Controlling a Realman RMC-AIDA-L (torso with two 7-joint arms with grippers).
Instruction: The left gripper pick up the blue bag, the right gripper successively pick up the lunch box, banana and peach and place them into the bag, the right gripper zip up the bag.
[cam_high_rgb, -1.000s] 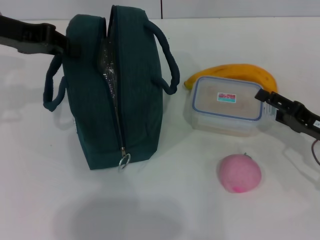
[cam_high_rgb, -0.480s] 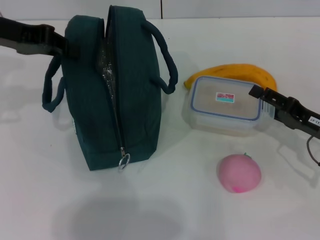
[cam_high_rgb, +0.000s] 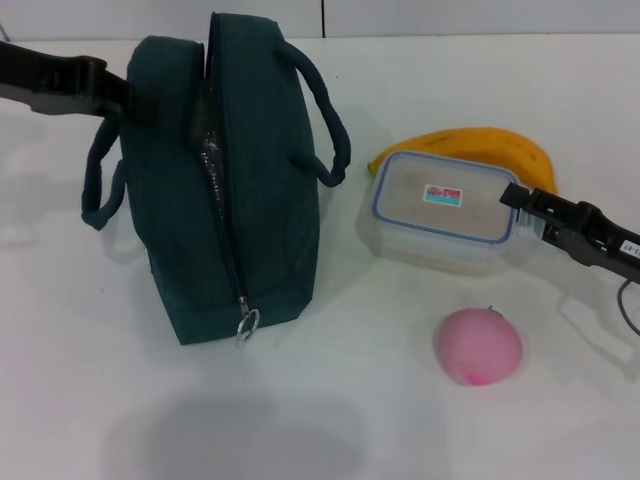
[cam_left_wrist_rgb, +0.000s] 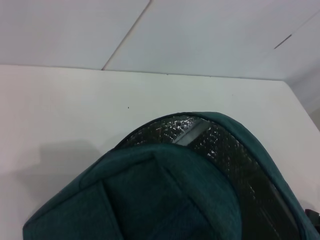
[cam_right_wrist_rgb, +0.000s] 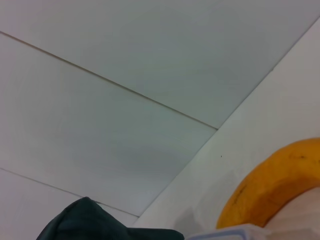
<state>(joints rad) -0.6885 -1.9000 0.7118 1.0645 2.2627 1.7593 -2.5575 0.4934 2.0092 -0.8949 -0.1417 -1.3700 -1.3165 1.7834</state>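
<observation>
The blue bag (cam_high_rgb: 260, 200) stands upright on the white table (cam_high_rgb: 400, 430), its zip open along the top and its silver lining (cam_left_wrist_rgb: 240, 160) showing. My left gripper (cam_high_rgb: 135, 98) is shut on the bag's upper left side, above one hanging handle. The lunch box (cam_high_rgb: 430, 225), clear with a blue-rimmed lid, sits right of the bag. My right gripper (cam_high_rgb: 518, 205) is closing on its right rim. Behind the box lies the banana (cam_high_rgb: 480, 143), which also shows in the right wrist view as the banana (cam_right_wrist_rgb: 270, 190). The pink peach (cam_high_rgb: 478, 347) rests in front of the box.
A ring-shaped zipper pull (cam_high_rgb: 248, 322) hangs at the bag's near end. The bag's second handle (cam_high_rgb: 330, 120) arches toward the lunch box. A wall with panel seams rises behind the table.
My right gripper has moved left with the lunch box, which now sits closer to the bag and is slightly turned. The bag has shifted a little left with my left gripper.
</observation>
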